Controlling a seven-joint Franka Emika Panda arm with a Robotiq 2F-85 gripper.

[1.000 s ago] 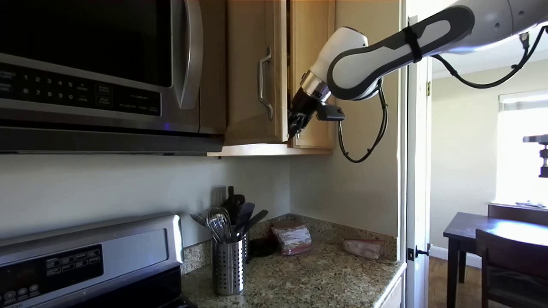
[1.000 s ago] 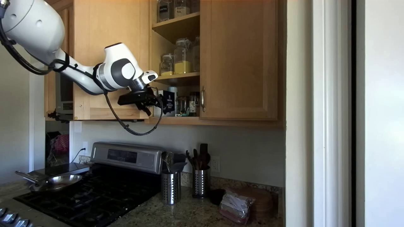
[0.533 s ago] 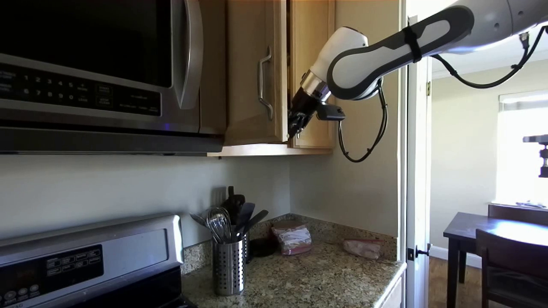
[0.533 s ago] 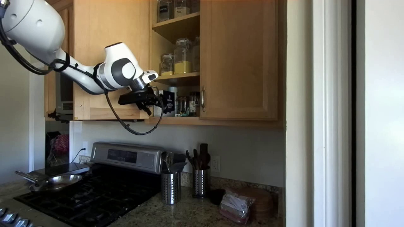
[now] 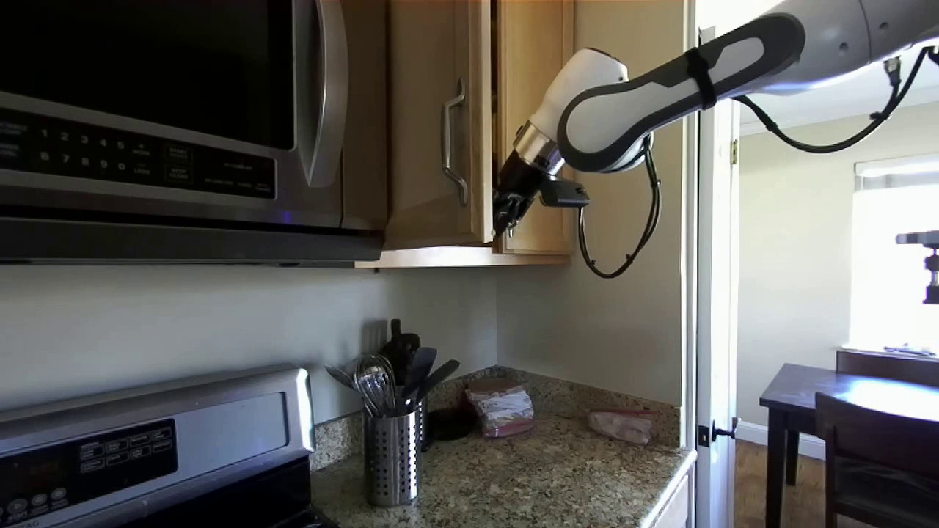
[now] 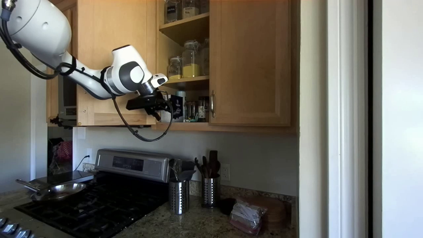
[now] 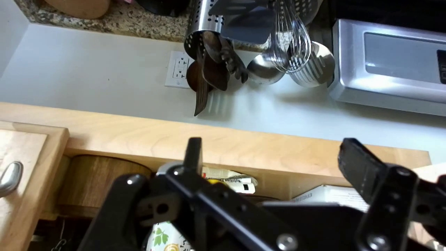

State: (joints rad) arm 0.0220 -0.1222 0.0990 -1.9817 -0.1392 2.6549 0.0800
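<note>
Navy-and-white card forms the upright rectangular box (image 6: 177, 110) on the lowest level of the open tan wooden cabinet (image 6: 185, 127), near the centre of the frame in an exterior view; what seems to be its pale printed side shows at the lower right of the wrist view. Nearest to it is the black two-fingered gripper (image 7: 275, 155), its jaws spread wide with nothing held between them; whether it touches the card cannot be told.

By its look, the box should be fairly light and stiff-walled, slightly slick if coated, and apt to crumple under a hard squeeze; how full it is does not show. Its opposite upright sides, a little above the middle, look the surest hold.

Just right of it in an exterior view, a small clear glass jar (image 6: 191, 109) and a dark-topped labelled jar (image 6: 202, 114) could be knocked. Overhead, a pale wooden shelf (image 6: 186, 80) leaves little height. Beside the gripper, at the upper middle of the frame in an exterior view, the swung-out tan wooden door (image 5: 425, 183) narrows sideways room, and a loop of thin black cable (image 6: 134, 132) hangs below the wrist.
</note>
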